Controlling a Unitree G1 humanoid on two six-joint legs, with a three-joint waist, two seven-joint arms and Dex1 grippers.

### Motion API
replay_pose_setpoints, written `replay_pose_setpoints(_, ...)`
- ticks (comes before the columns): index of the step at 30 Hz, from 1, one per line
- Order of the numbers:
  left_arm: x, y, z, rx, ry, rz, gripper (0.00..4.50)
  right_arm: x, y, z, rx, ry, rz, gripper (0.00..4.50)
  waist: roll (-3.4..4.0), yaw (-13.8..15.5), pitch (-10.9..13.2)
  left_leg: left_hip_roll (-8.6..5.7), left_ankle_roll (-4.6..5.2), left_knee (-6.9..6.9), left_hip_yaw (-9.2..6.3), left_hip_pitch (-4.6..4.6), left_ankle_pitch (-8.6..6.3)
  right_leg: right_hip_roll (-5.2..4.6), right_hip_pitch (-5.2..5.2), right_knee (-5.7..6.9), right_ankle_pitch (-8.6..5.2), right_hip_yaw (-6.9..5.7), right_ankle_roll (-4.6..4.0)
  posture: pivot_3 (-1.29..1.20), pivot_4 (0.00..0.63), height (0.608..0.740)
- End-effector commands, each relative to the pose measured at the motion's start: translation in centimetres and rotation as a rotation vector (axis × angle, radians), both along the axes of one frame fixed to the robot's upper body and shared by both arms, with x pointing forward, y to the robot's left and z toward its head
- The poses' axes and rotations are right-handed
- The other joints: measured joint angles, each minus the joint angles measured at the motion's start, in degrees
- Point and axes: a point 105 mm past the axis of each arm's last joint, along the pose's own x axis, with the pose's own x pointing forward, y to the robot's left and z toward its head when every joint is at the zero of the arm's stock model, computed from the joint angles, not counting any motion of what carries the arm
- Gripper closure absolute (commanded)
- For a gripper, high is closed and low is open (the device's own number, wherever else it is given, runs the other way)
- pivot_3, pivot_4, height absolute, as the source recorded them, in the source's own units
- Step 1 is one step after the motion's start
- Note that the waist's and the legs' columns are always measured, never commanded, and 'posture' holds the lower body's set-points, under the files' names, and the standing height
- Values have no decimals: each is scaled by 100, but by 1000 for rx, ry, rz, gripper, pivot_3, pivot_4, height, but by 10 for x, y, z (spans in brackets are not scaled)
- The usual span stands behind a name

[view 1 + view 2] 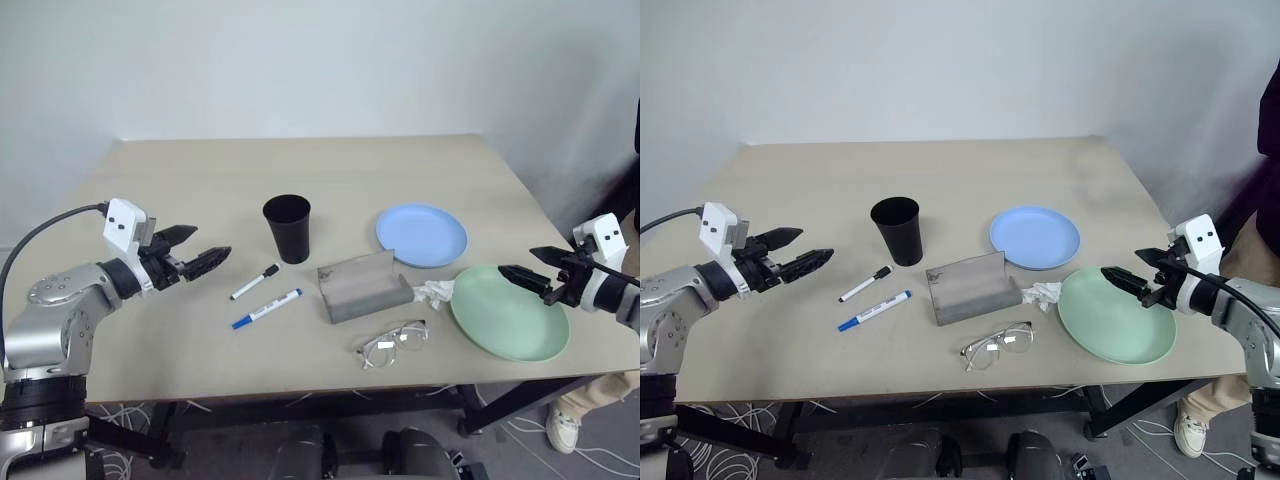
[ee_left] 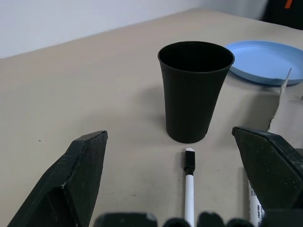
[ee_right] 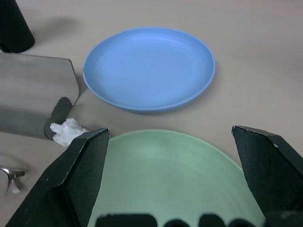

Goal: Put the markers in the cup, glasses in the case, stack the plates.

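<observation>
Showing glasses (image 1: 393, 342) whole from head; right wrist catches corner.

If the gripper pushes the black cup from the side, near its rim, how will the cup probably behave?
The cup stands upright on its narrower base, taller than wide, so a push near the rim would probably tip it rather than slide it. It looks like empty thin plastic, so likely light. Once on its side, its round tapered wall might roll in a curve.

You have a beige table (image 1: 200, 180) carrying an upright black cup (image 1: 288, 228), two markers, black-capped (image 1: 255, 282) and blue-capped (image 1: 267, 308), side by side, an open grey case (image 1: 362, 286), wire glasses (image 1: 393, 342) near the front edge, a white tissue (image 1: 434, 292), a blue plate (image 1: 421, 235) and a green plate (image 1: 508, 312).
</observation>
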Motion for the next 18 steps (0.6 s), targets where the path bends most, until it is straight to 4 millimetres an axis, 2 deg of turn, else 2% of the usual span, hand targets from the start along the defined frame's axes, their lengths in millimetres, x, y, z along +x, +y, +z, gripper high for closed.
replay_pose_setpoints(1, -6, -14, 9, 31, -63, -44, 13, 1, -18, 15, -22, -28, -39, 0, -1, 0, 0, 0, 0, 0, 0, 0, 0, 0, 0, 0, 0, 0, 0, 0, 0, 704)
replay_pose_setpoints(8, -25, -25, 5, 58, -69, -124, 13, 1, -32, 6, -18, 29, -71, 0, 0, 1, 0, 2, 0, 1, 1, 1, 0, 0, 2, -2, 0, -2, 0, 0, 0, 704)
replay_pose_setpoints(15, -34, -34, -2, 59, -55, -166, 13, -3, -76, -19, -48, 122, -247, 0, 2, 2, 0, 1, 0, 1, 1, 2, 0, 2, 4, -1, 0, -6, 0, 0, 0, 704)
replay_pose_setpoints(18, -32, -38, -3, 51, -57, -172, 13, -8, -87, -33, -59, 162, -288, 0, 5, 0, -1, 1, 0, 2, 1, 2, 0, 2, 7, -1, 0, -7, 0, 0, 0, 704)
